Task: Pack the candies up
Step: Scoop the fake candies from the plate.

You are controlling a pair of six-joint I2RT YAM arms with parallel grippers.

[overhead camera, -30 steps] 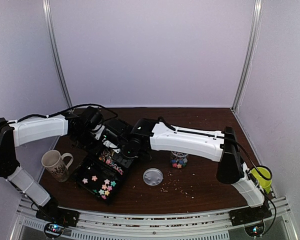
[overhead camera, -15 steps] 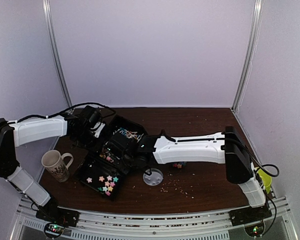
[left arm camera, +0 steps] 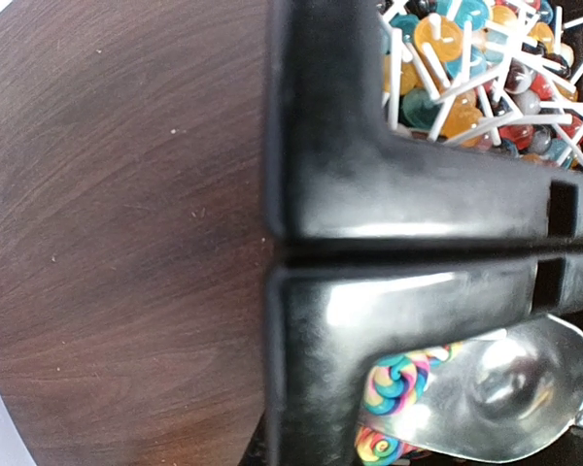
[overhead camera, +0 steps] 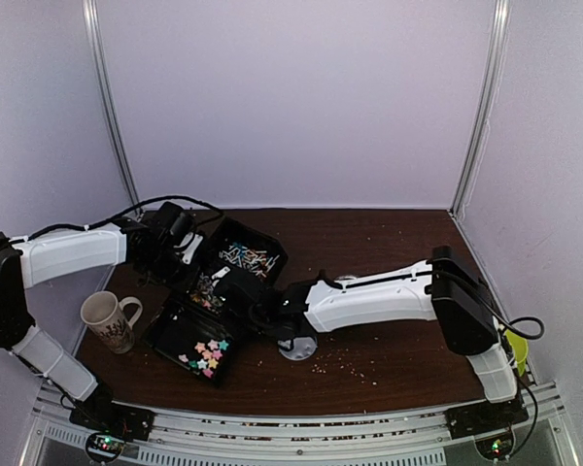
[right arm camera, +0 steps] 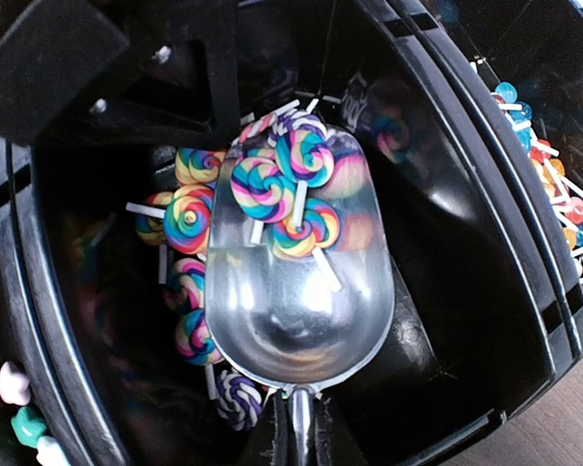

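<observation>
The candies lie in a black three-part tray [overhead camera: 171, 335]: star sweets [overhead camera: 207, 355] in the near part, swirl lollipops [overhead camera: 208, 290] in the middle, stick lollipops [overhead camera: 249, 258] at the far end. My right gripper [right arm camera: 299, 439] is shut on the handle of a metal scoop [right arm camera: 296, 291], which rests in the middle part with swirl lollipops [right arm camera: 275, 189] in its bowl. Several more swirl lollipops [right arm camera: 188, 218] lie beside it. My left gripper [overhead camera: 182, 254] is shut at the tray's left rim. Its fingers are hidden in the left wrist view, which the tray wall [left arm camera: 369, 194] fills.
A patterned mug [overhead camera: 108, 319] stands left of the tray. A clear round lid [overhead camera: 298, 346] lies under the right arm, with pale crumbs [overhead camera: 346, 361] strewn to its right. A yellow-green cup [overhead camera: 514, 348] sits at the table's right edge.
My right arm has swung lower and leftward, bringing the scoop down into the tray's middle part. The small candy jar seen earlier is now behind that arm. The left arm has barely moved.
</observation>
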